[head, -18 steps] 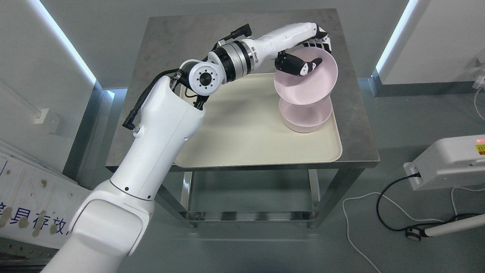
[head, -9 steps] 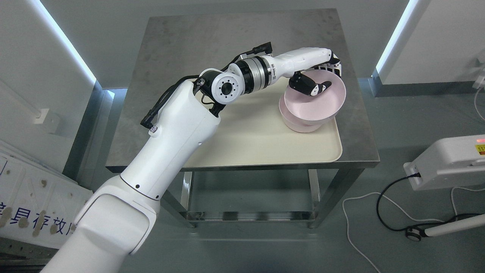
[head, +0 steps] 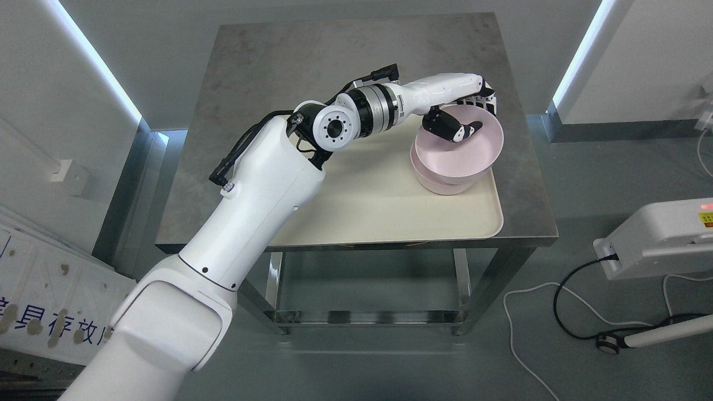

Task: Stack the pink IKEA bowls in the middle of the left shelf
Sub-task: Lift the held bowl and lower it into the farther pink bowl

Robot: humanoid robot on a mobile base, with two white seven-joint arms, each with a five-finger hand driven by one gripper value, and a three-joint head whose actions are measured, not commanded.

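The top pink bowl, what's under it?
Another pink bowl sits under the top bowl, on the cream tray. The left hand grips the top bowl's rim. The lower bowl's inside is covered.

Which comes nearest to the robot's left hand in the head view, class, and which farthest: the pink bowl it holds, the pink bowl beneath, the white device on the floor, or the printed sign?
1. Held pink bowl, gripped by the left hand.
2. Lower pink bowl, just beneath on the cream tray.
3. White device, floor, right.
4. Printed sign, lower left corner.
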